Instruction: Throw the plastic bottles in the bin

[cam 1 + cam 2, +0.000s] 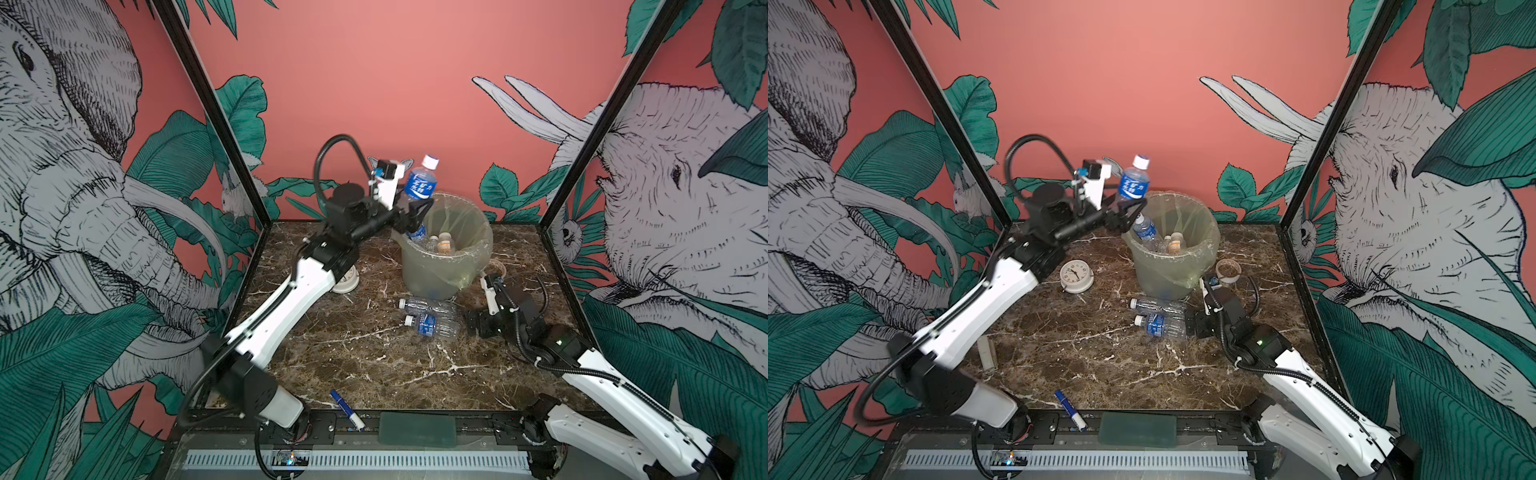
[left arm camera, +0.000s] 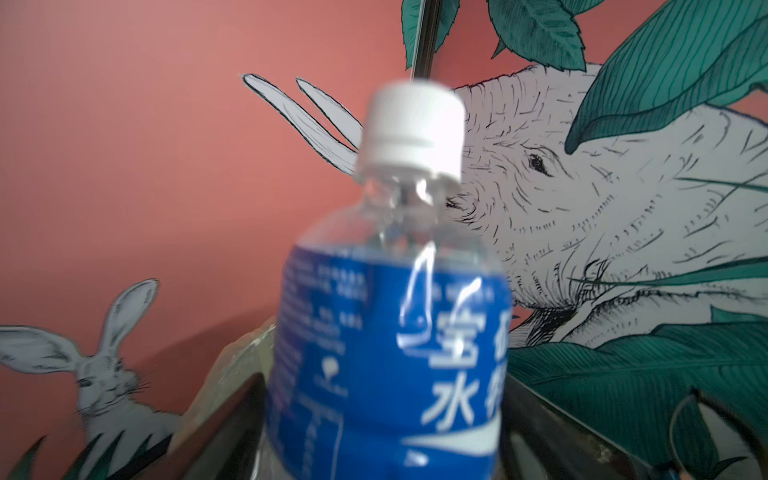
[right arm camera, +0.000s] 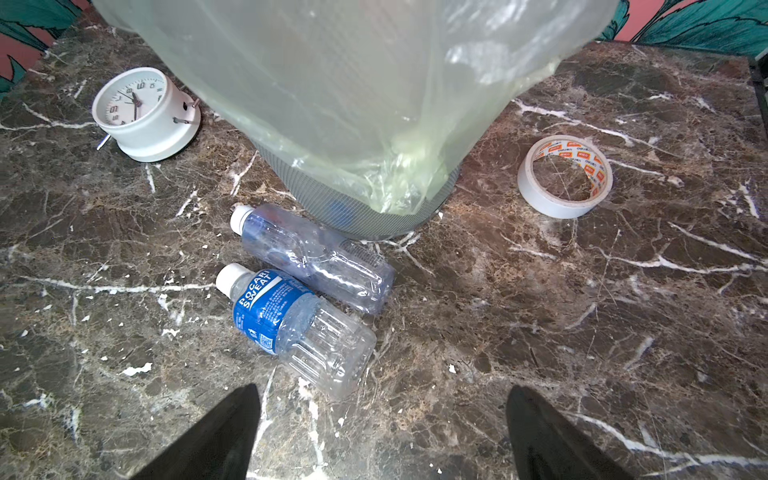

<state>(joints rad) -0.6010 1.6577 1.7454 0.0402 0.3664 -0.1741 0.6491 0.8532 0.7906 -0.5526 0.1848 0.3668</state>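
The left gripper (image 1: 413,216) hangs over the near rim of the bin (image 1: 440,274). Its jaws sit either side of a blue-labelled bottle (image 1: 419,183) that stands cap-up and a little tilted. They clamp it. Beneath that hand, inside the bin, I can see a second blue-labelled bottle (image 1: 417,235) and a couple of small bottles (image 1: 444,243), so part of the job looks done. The right gripper (image 3: 382,388) sits low over the table, fingers spread wide with nothing between them. Just ahead of it two more lie side by side: the clear bottle (image 3: 316,257) farther off, just beside the foot of the bin, and the Pocari bottle (image 3: 303,328) nearer the fingers. I'd judge those two, plus the one over the rim, are what is left. The clock (image 3: 145,116), tape (image 3: 565,178) and marker (image 1: 347,409) stay put.
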